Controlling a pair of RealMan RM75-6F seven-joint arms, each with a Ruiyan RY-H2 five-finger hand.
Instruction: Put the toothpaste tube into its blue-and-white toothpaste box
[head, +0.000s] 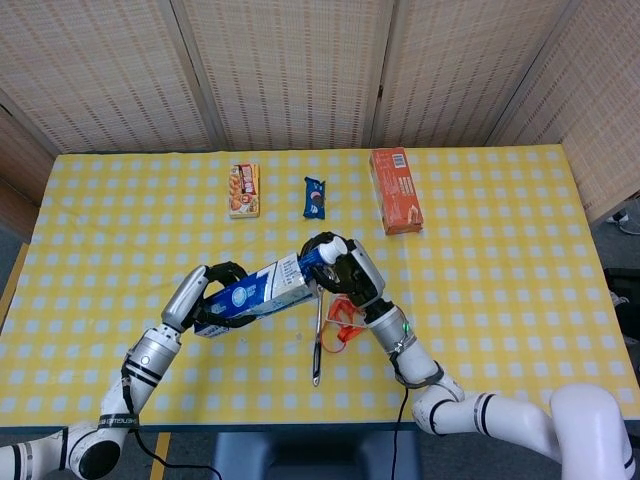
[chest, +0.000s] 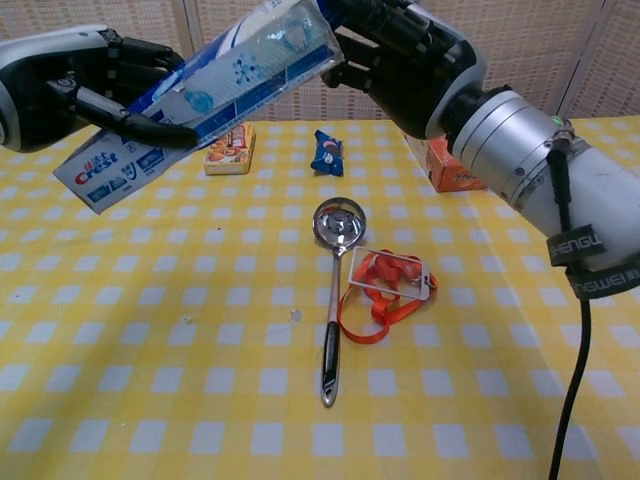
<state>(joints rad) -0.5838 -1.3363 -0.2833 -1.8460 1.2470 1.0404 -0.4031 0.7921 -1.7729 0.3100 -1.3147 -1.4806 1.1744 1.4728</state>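
Note:
The blue-and-white toothpaste box (head: 250, 293) (chest: 200, 95) is held in the air, tilted, with its open end up toward my right. My left hand (head: 200, 296) (chest: 90, 85) grips its lower part. The toothpaste tube (head: 332, 247) is mostly inside the box. Only its white cap end and a short stretch show at the box mouth in the head view. My right hand (head: 352, 276) (chest: 410, 60) holds that cap end, fingers curled around it right at the box opening. In the chest view the tube is hidden by the box and the right hand.
A metal ladle (head: 318, 340) (chest: 333, 300) lies on the yellow checked cloth below the hands, beside an orange lanyard with a card (chest: 385, 285). At the back lie an orange carton (head: 395, 190), a blue snack packet (head: 314, 197) and a biscuit pack (head: 244, 190).

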